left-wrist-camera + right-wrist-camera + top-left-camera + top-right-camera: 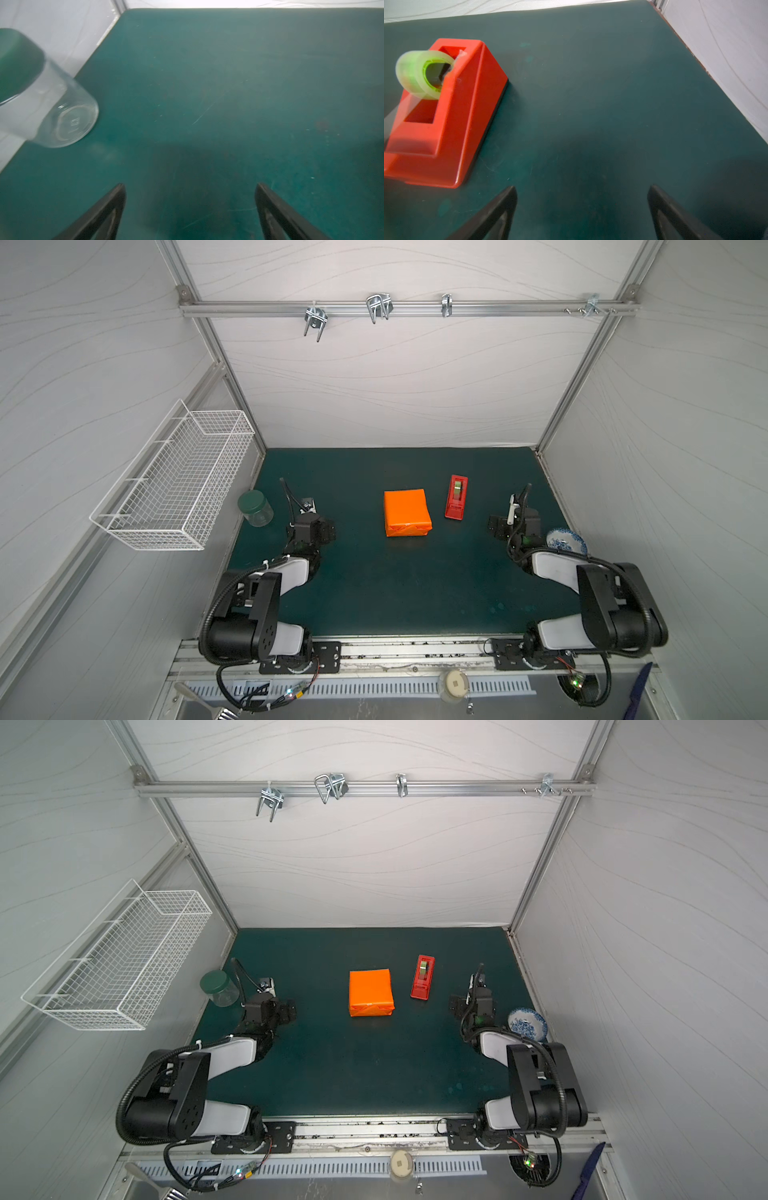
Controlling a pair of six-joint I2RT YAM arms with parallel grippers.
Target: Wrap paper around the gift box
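The orange paper [406,512] [370,992] is folded tight into a squarish low parcel in the middle of the green mat, with creased end folds on its near side. The gift box is hidden under the paper. My left gripper [312,526] [190,187] is to the left of the parcel, well apart from it, open over bare mat with nothing between its fingers. My right gripper [514,524] [582,189] is to the right of the parcel, also open and empty. Neither wrist view shows the parcel.
A red tape dispenser [456,497] [444,116] with a roll of clear tape stands between the parcel and the right gripper. A green-lidded glass jar [255,508] [41,93] stands at the mat's left edge. A blue-patterned bowl [566,542] sits at the right edge. A wire basket [178,481] hangs on the left wall.
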